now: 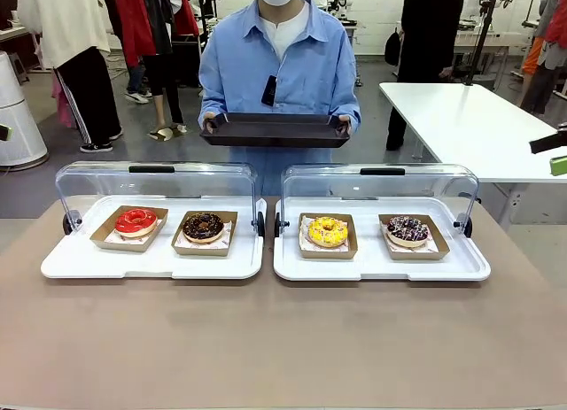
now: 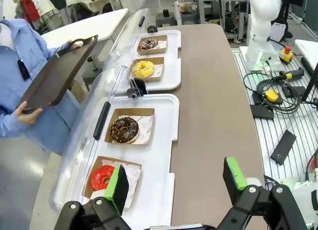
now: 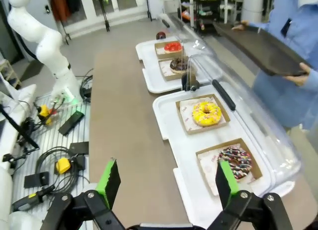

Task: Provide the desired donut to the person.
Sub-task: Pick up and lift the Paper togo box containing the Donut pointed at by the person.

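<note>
The person (image 1: 279, 65), in a light-blue shirt with a small black clip mic (image 1: 268, 89) on the chest, stands at the far side of the table (image 1: 283, 339) and holds a dark tray (image 1: 275, 129) level with both hands, one on each end. Two white serving trays lie side by side on the table, nearly touching, each with its clear lid (image 1: 155, 184) swung up at the far edge. The left serving tray (image 1: 151, 264) holds a red donut (image 1: 135, 220) and, just beside it, a chocolate donut (image 1: 204, 226). The right serving tray (image 1: 381, 266) holds a yellow donut (image 1: 327, 231) and a sprinkled donut (image 1: 407, 230) with dark icing. Each donut sits in its own shallow cardboard box (image 1: 206, 243) on a paper liner (image 2: 144, 128). The liner carries faint reddish print, too small to read. Which of the four the person wants cannot be told. In the left wrist view the left gripper (image 2: 176, 180) hangs above the near edge of the table with its green pads (image 2: 118, 188) spread wide and nothing between them, the red donut closest to it. In the right wrist view the right gripper (image 3: 167, 183) is likewise spread and empty, near the sprinkled donut.
</note>
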Motion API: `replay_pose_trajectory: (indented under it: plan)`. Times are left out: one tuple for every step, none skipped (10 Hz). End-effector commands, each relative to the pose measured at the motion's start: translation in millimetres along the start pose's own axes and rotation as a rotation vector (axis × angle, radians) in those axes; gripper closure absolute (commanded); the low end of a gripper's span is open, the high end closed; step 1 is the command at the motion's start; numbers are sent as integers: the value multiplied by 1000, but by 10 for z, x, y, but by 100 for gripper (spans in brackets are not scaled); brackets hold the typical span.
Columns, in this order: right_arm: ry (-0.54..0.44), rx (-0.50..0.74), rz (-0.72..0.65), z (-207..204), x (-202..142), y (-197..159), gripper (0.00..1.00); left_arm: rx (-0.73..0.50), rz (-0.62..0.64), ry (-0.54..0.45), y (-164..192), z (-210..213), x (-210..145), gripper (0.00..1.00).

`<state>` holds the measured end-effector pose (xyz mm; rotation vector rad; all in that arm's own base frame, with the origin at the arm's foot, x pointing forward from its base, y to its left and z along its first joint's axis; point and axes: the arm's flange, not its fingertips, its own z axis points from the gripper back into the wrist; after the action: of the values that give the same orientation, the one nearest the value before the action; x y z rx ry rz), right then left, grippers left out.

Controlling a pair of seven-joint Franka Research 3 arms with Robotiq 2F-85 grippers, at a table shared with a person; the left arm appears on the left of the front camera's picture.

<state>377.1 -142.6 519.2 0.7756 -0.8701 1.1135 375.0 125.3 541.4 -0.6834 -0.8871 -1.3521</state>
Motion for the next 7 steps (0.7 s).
replay_pose_trajectory:
  plan:
    - [-14,-3,-8,1,-21,-27,0,-5,-8,-8,7,-16,17,0]
    - [-14,-3,-8,1,-21,-27,0,-5,-8,-8,7,-16,17,0]
    - [-14,-3,-8,1,-21,-27,0,-5,-8,-8,7,-16,17,0]
    - [-14,-3,-8,1,-21,-27,0,-5,-8,-8,7,-16,17,0]
    - [-14,-3,-8,1,-21,-27,0,-5,-8,-8,7,-16,17,0]
    - [-14,-3,-8,1,-21,-27,0,-5,-8,-8,7,-16,17,0]
    - [-14,-3,-8,1,-21,-27,0,-5,-8,-8,7,-16,17,0]
